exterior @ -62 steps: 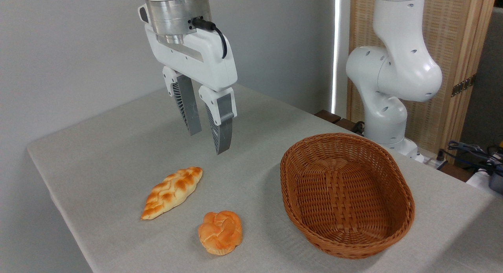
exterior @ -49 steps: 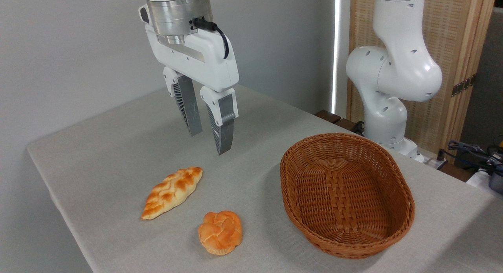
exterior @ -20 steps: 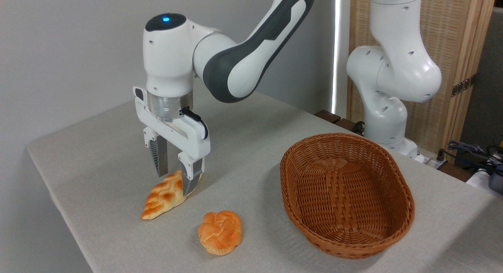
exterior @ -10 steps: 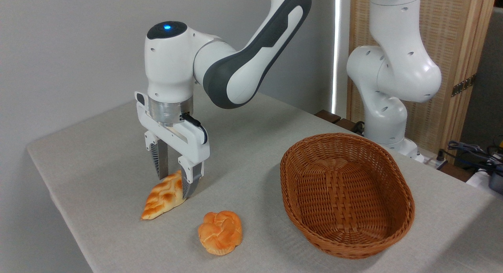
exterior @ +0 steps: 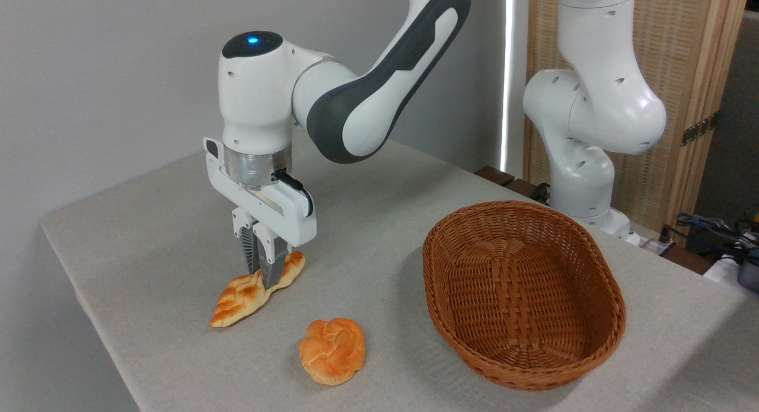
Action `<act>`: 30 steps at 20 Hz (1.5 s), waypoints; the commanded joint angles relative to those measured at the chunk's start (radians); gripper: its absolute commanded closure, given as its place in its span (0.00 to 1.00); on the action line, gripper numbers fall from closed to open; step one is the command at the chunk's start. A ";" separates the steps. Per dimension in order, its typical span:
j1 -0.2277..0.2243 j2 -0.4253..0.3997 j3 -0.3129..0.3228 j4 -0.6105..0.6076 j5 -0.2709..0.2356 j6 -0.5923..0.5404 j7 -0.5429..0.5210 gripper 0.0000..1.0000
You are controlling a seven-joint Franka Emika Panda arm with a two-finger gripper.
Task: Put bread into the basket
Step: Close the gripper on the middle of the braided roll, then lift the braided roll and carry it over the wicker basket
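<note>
Tool (exterior: 265, 277) fingers pinch the bread (exterior: 256, 288) mid-length — its soft crust may slip or sag lifting toward the basket (exterior: 599, 264), well off beside it.

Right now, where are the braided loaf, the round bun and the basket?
braided loaf (exterior: 237, 299): fixed camera view, on the crust of its lower-left half, clear of the fingers.
round bun (exterior: 332, 351): fixed camera view, on the middle of its knotted top.
basket (exterior: 614, 299): fixed camera view, on the right side of its rolled rim.

Golden braided bread (exterior: 240, 296) lying on table, pinched mid-length, reddish-brown oval wicker basket (exterior: 522, 293) well right
</note>
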 commanded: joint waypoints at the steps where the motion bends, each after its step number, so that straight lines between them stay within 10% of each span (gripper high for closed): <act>1: 0.001 -0.025 0.014 0.059 -0.008 -0.124 0.029 1.00; 5: 0.003 -0.098 0.094 0.129 -0.017 -0.390 0.186 1.00; 10: 0.001 -0.268 0.324 0.094 -0.047 -0.707 0.684 1.00; 19: 0.000 -0.513 0.493 -0.159 0.059 -0.760 1.226 0.90; 23: 0.000 -0.511 0.507 -0.213 0.131 -0.781 1.258 0.88; 30: 0.000 -0.502 0.510 -0.256 0.179 -0.775 1.256 0.47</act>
